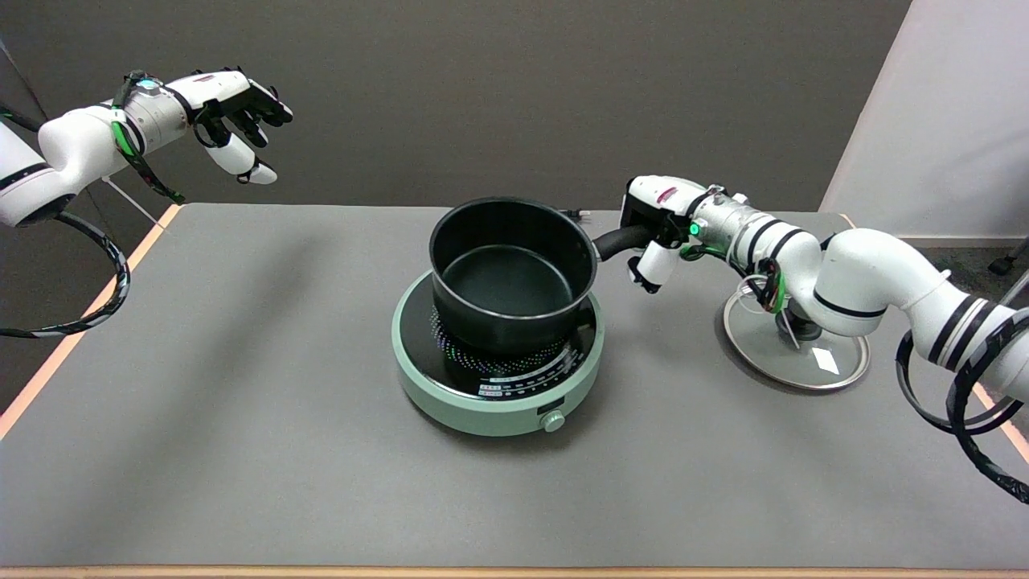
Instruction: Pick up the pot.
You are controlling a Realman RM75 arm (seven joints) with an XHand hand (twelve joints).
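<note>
Pot (510,277) comes first on your left, sitting over the green hob (497,378) at mid-tabletop (241,418), black and uncovered; whether its base rests on the glass or hangs just above, you cannot tell from here. Its handle (619,240) runs out rightward, and that long axis points straight into your right hand (661,215), whose fingers are wrapped round the handle's far end. Farther right, the lid (804,354) lies flat under your forearm. Your lift likely hinges on keeping that handle level, since the pot's weight hangs well left of the grasp.

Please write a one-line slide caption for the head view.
Right hand grips the black pot by its handle above the green cooker.
</note>
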